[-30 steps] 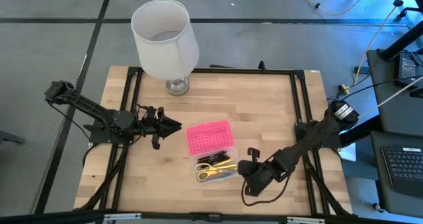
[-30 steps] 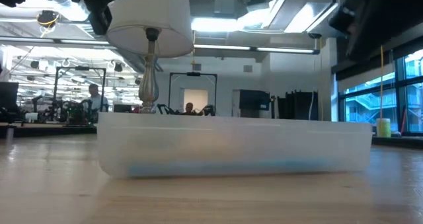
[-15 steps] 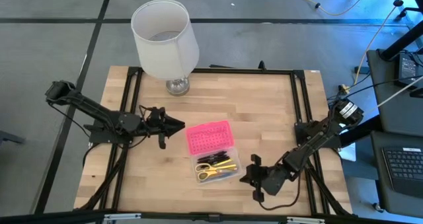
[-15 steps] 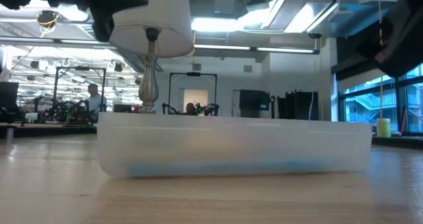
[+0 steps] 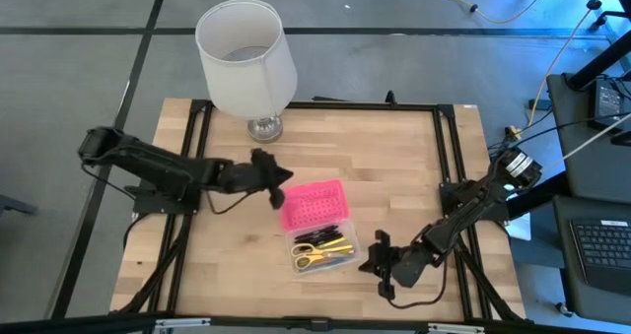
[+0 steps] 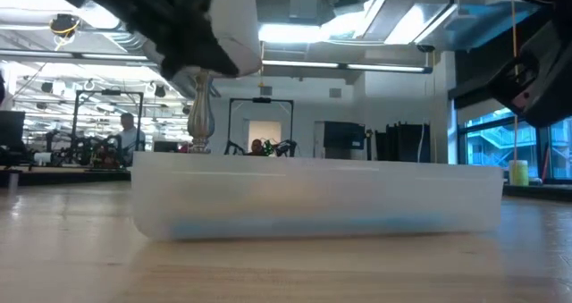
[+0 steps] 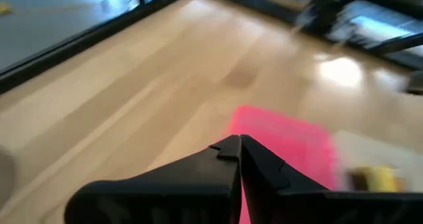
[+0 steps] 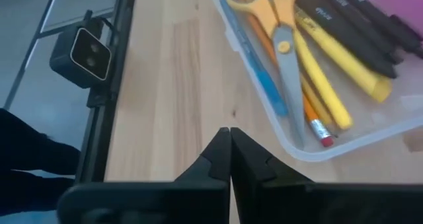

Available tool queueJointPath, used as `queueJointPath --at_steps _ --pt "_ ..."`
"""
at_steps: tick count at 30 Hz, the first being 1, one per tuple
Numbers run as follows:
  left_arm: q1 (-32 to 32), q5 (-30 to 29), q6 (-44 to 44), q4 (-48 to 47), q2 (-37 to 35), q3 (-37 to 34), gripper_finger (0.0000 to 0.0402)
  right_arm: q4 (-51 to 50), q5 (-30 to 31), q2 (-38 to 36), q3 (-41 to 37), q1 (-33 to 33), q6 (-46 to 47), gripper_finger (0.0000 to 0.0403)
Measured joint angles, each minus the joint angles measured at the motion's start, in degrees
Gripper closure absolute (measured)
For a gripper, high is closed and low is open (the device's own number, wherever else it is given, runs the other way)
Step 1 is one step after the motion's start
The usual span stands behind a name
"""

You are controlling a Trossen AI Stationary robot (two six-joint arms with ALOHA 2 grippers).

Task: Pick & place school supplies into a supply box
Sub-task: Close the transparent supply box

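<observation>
Supply box sits mid-surface between both pincers; left pincer, fingers pressed together holding nothing, hovers at its pink lid; right pincer, likewise closed and empty, rests beside the base holding scissors, pens and pencils

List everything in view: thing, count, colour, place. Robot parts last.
Supply box: one, clear base, pink lid open, table centre.
Scissors: one, yellow handles, in the box.
Pens and pencils: several, black, yellow, blue, orange, in the box.
Lamp: one, white shade, table's far edge.
Table: one, light wood.
Small camera: one, black and white, at the table's edge.
Left gripper: fingers shut, at the lid's left corner.
Right gripper: fingers shut, right of the box.
</observation>
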Motion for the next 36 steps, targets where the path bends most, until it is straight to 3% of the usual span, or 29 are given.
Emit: queueJointPath --at_steps 5,23,36 --pt "6.0 3.2 -0.6 -5.1 6.2 3.6 0.0399 2.7 0.0 2.8 0.0 0.0 0.0 0.0401" --pt "19.8 28.2 -0.2 -3.8 19.0 4.3 0.0399 7.8 1.7 9.3 0.1 -0.6 4.1 0.0401" --pt "20.5 31.8 -0.7 1.8 27.3 4.3 0.04 8.7 1.8 9.3 0.1 -0.8 4.0 0.0399"
